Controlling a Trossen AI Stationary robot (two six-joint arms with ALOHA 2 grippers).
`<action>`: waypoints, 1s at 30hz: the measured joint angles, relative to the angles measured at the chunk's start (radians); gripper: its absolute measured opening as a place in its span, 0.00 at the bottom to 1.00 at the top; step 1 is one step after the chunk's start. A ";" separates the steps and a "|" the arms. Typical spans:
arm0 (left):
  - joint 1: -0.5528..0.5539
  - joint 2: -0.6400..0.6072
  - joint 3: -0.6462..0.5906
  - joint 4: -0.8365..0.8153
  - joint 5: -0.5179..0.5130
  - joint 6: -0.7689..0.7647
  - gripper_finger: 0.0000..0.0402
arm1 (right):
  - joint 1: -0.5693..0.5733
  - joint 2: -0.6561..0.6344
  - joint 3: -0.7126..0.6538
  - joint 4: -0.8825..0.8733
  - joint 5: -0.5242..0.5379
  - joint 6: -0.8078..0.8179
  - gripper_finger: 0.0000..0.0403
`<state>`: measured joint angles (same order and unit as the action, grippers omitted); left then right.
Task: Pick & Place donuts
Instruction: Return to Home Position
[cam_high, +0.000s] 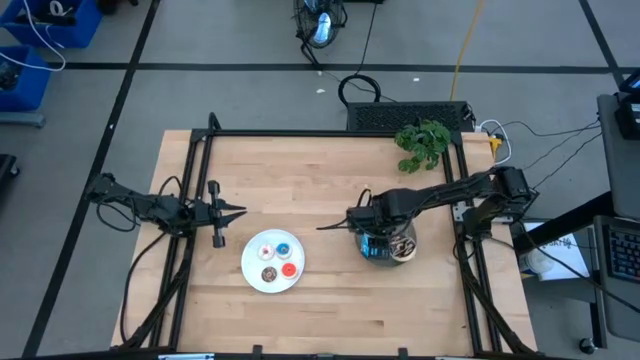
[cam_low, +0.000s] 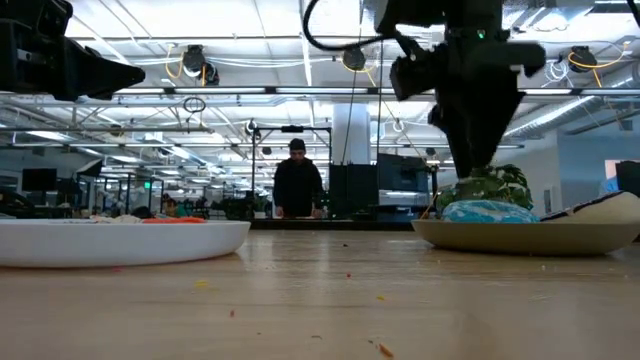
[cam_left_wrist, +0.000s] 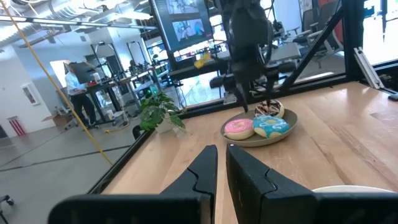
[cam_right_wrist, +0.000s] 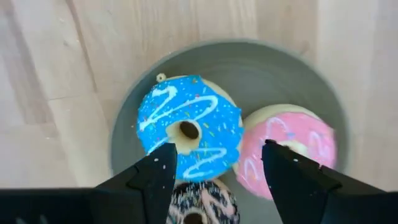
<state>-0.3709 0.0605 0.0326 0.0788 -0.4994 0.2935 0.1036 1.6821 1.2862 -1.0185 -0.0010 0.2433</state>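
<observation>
Three larger donuts lie on the grey plate (cam_right_wrist: 122, 142): the blue-sprinkled one (cam_right_wrist: 189, 127), the pink one (cam_right_wrist: 287, 148) and the chocolate one with white drizzle (cam_right_wrist: 196, 208). My right gripper (cam_right_wrist: 214, 165) hangs open above them, pointing down, with one finger on either side of the gap between the blue and pink donuts; it touches nothing. On the white plate (cam_high: 252, 277) lie the tiny blue (cam_high: 283, 249), brown (cam_high: 268, 273) and red (cam_high: 289, 268) donuts. My left gripper (cam_high: 238, 212) waits, shut, left of the white plate, pointing toward the table's right.
A green plant (cam_high: 422, 142) stands at the table's far right corner, behind the grey plate (cam_high: 408, 256). A black frame (cam_high: 300, 133) runs round the table. Bare wood lies between the two plates and along the near edge. A person (cam_low: 297, 180) stands in the room beyond.
</observation>
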 joint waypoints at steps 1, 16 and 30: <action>0.000 0.000 0.000 0.000 0.000 0.000 0.10 | 0.002 -0.001 0.023 -0.027 0.000 0.001 0.54; 0.000 0.000 0.000 0.000 0.000 -0.003 0.10 | 0.314 -0.496 -0.026 0.177 0.416 -0.037 0.12; 0.000 0.000 0.000 0.031 -0.061 -0.004 0.08 | 0.413 -1.241 -0.842 0.864 0.549 -0.133 0.01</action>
<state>-0.3706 0.0605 0.0326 0.1093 -0.5607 0.2897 0.5163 0.4409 0.4440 -0.1542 0.5479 0.1103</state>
